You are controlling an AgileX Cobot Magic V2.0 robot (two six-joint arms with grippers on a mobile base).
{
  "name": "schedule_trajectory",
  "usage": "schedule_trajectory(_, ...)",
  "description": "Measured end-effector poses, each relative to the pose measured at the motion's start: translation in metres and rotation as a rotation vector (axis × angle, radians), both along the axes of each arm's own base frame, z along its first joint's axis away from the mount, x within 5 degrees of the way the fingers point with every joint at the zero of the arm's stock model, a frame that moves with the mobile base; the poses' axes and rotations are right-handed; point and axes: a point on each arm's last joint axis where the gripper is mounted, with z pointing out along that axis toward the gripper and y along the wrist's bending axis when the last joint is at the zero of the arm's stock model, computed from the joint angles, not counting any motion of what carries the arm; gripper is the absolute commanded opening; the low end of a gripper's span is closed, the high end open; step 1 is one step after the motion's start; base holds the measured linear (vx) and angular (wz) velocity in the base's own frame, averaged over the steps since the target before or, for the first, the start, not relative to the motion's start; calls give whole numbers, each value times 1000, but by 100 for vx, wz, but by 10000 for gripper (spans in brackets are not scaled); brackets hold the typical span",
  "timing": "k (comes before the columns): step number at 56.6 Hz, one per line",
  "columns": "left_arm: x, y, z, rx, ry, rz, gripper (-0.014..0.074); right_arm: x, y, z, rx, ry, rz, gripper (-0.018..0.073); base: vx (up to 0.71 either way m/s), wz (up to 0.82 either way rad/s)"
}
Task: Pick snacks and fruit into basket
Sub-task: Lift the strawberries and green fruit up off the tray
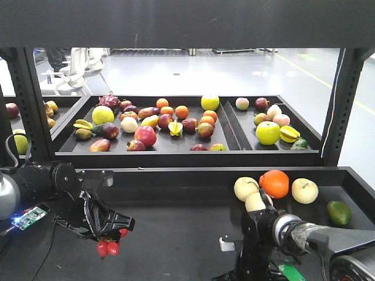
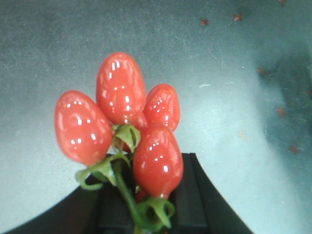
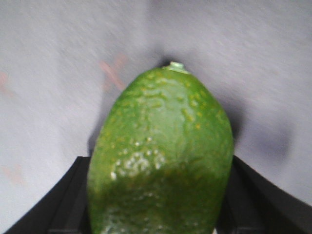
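Red cherry tomatoes [image 2: 122, 126], about 6 on 1 green stem [image 2: 124, 190], are held in the left claw [image 1: 111, 231], which is closed on the stem. Their oval bodies point lengthwise away from the claw and hang down just above the dark bench [image 1: 176, 252]. The right claw [image 3: 156, 204] grips a bumpy green fruit [image 3: 161, 156] by its sides, long axis in line with the claw, stem nub pointing outward. An orange [image 1: 274, 182] and cream fruits [image 1: 304, 191] lie at the bench's back.

bright background, dim foreground, glare spots on red fruit [image 2: 119, 92], green fruit [image 3: 161, 156] softly blurred
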Motion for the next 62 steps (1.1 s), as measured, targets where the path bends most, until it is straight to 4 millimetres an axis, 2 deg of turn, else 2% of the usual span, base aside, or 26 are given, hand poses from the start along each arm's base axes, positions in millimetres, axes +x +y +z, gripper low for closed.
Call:
schedule_trajectory(3,0,0,0,0,1,0,-3,3,0,5,-2,-5,8,-16,0,0)
schedule_trajectory(17,-1,0,4,1,-5,-2,-3,17,3,39,-2,-67,75,-12,0,0)
schedule_trajectory(22,-4,2,18,1,-47,-3,-3,19,4,55,8,-112,80,-12,0,0)
schedule_trajectory(27,-7,4,42,7,-133,-4,-3,21,5,75,26,-182,89,-12,0,0)
schedule_trajectory(35,-19,11,89,10,-288,0,-3,21,5,137,73,-367,106,-12,0,0)
schedule_trajectory(42,-38,28,132,4,-405,37,-3,8,0,216,105,-583,128,-11,0,0)
schedule_trajectory(46,-50,39,150,0,-462,67,-3,-4,-4,254,116,-689,136,-11,0,0)
schedule_trajectory(49,-63,49,164,-1,-516,92,-3,-19,-9,291,128,-791,145,-10,0,0)
schedule_trajectory(53,-86,60,180,-2,-582,119,-3,-41,-16,330,140,-913,160,-10,0,0)
schedule_trajectory(57,-109,67,190,4,-635,128,-3,-65,-23,352,142,-997,180,-10,0,0)
schedule_trajectory(62,-140,72,199,25,-712,127,-3,-98,-33,367,136,-1082,197,-10,0,0)
